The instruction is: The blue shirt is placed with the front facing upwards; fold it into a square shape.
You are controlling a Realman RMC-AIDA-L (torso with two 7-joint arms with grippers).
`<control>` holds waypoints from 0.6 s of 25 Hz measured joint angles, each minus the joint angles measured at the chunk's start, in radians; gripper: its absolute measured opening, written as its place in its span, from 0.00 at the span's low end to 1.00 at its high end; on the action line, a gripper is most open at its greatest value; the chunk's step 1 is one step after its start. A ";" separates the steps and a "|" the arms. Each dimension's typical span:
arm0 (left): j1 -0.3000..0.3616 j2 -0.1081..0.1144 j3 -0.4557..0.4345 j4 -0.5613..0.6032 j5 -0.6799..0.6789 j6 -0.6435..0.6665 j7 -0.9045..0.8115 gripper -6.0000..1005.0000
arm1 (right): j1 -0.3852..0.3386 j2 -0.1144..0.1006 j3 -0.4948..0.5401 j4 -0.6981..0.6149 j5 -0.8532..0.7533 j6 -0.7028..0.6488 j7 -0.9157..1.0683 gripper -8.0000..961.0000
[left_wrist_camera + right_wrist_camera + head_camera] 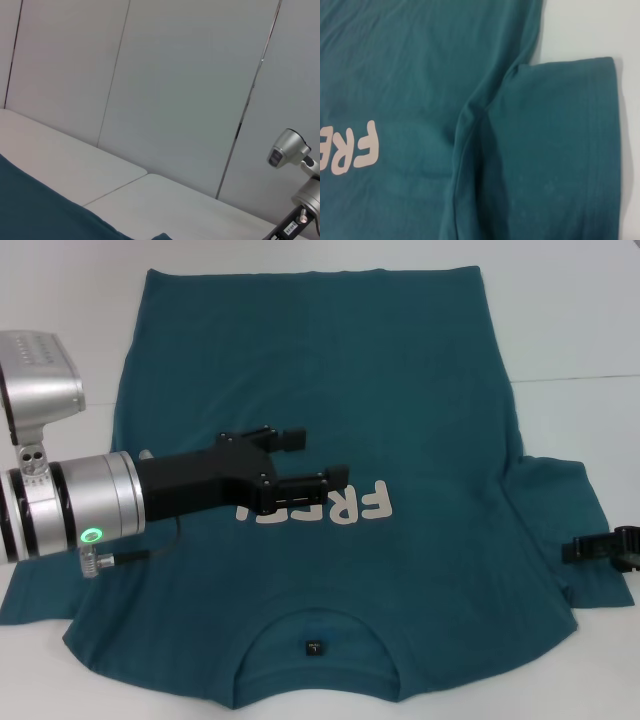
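The blue shirt [400, 390] lies flat, front up, on the white table, neckline toward me and hem at the far side. Its pale "FREE!" print [355, 505] is partly covered by my left arm. A small black label [314, 647] sits inside the neckline. My left gripper [320, 455] hovers sideways above the chest, open and holding nothing. My right gripper [598, 548] shows only as a dark tip at the right sleeve [560, 510]. The right wrist view looks down on that sleeve [560, 150] and the print [355, 150].
The white table [580, 320] extends beyond the shirt on the right and far side. A wall of pale panels [175, 90] stands behind the table in the left wrist view, with my right arm [292, 155] at the edge.
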 joint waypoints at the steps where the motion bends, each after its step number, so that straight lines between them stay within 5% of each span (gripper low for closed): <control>1: 0.000 0.000 0.000 0.000 0.000 0.000 0.000 0.87 | 0.001 0.000 0.000 0.002 0.001 0.000 0.000 0.98; 15: 0.000 0.000 0.000 0.001 0.000 0.000 0.000 0.87 | 0.009 0.011 -0.002 0.011 0.015 0.002 -0.013 0.90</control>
